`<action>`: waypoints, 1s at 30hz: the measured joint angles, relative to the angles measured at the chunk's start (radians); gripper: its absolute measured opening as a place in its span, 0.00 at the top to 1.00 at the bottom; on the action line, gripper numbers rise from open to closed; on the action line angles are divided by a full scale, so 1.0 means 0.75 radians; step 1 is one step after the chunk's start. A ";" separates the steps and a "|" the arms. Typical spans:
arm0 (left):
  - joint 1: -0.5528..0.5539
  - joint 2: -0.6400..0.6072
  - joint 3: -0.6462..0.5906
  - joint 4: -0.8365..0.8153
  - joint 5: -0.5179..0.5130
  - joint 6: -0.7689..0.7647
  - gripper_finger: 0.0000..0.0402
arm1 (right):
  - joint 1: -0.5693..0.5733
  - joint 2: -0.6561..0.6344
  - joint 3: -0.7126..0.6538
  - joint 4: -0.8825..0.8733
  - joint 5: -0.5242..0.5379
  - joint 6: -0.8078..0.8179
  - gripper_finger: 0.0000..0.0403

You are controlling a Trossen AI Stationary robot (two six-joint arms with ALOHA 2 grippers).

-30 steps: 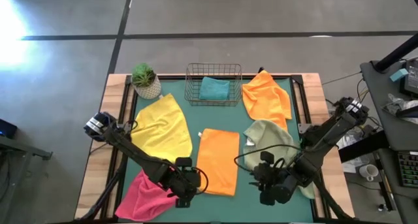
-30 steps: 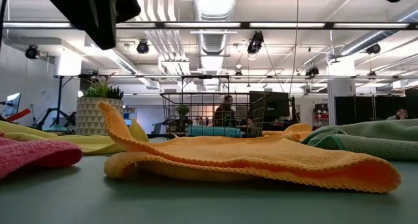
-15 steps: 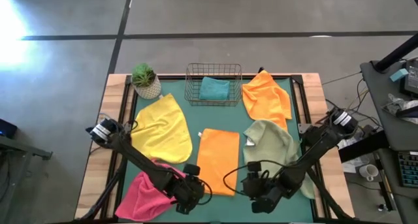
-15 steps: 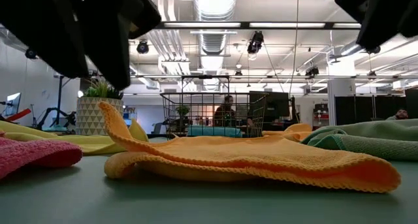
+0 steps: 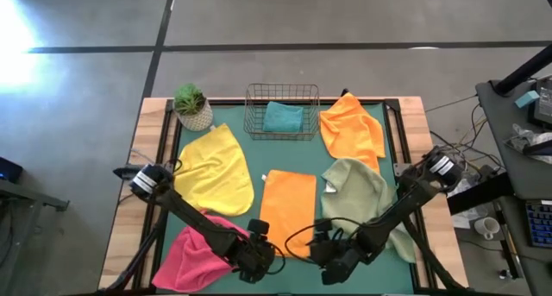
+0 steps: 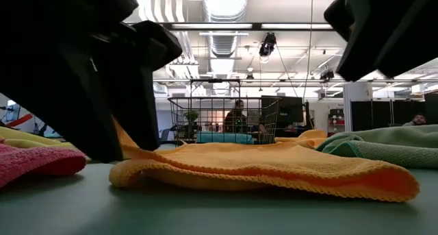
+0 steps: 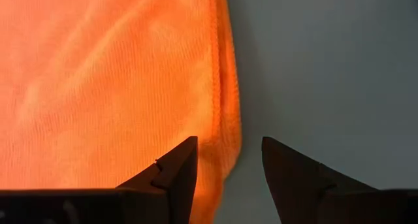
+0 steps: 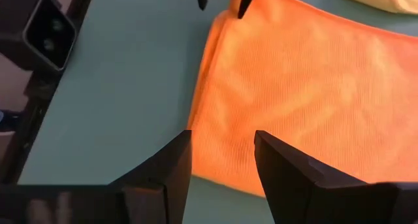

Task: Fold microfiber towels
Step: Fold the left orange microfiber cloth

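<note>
so that's six towels total: two orange ones [image 5: 288, 211] [image 5: 354, 128], one yellow [image 5: 216, 168], one pink [image 5: 191, 255], one teal [image 5: 283, 116], one sage green [image 5: 358, 188], plus one wire basket [image 5: 282, 96] and one little potted plant [image 5: 191, 106].

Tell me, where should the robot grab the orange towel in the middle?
Probably the two near corners of the half-folded orange microfiber towel, from the table's front edge: it lies flat, and the open left pincer and right pincer each line up with a corner.

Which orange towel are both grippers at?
The folded orange towel at table centre: left gripper and right gripper hover open at its near corners. The other orange towel lies rumpled beside the basket.
</note>
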 joint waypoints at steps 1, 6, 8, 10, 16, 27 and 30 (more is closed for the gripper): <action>0.000 0.004 0.000 -0.004 -0.008 0.000 0.61 | -0.001 0.004 0.000 0.010 0.000 -0.002 0.61; 0.001 0.055 -0.002 -0.002 -0.013 -0.006 0.61 | -0.004 0.058 0.001 0.075 -0.038 -0.015 0.61; 0.002 0.062 -0.001 0.001 -0.014 -0.030 0.61 | -0.004 0.081 0.001 0.099 -0.048 -0.013 0.61; 0.003 0.071 0.000 -0.001 -0.024 -0.077 0.61 | -0.004 0.099 0.000 0.123 -0.052 -0.013 0.61; 0.003 0.074 -0.002 0.007 -0.096 -0.142 0.66 | -0.020 0.134 0.000 0.135 -0.066 -0.012 0.61; 0.021 0.078 -0.005 -0.001 -0.135 -0.142 0.98 | -0.038 0.176 0.000 0.139 -0.119 0.023 0.61; 0.022 0.078 -0.005 0.000 -0.135 -0.142 0.98 | -0.056 0.177 -0.005 0.133 -0.120 0.023 0.61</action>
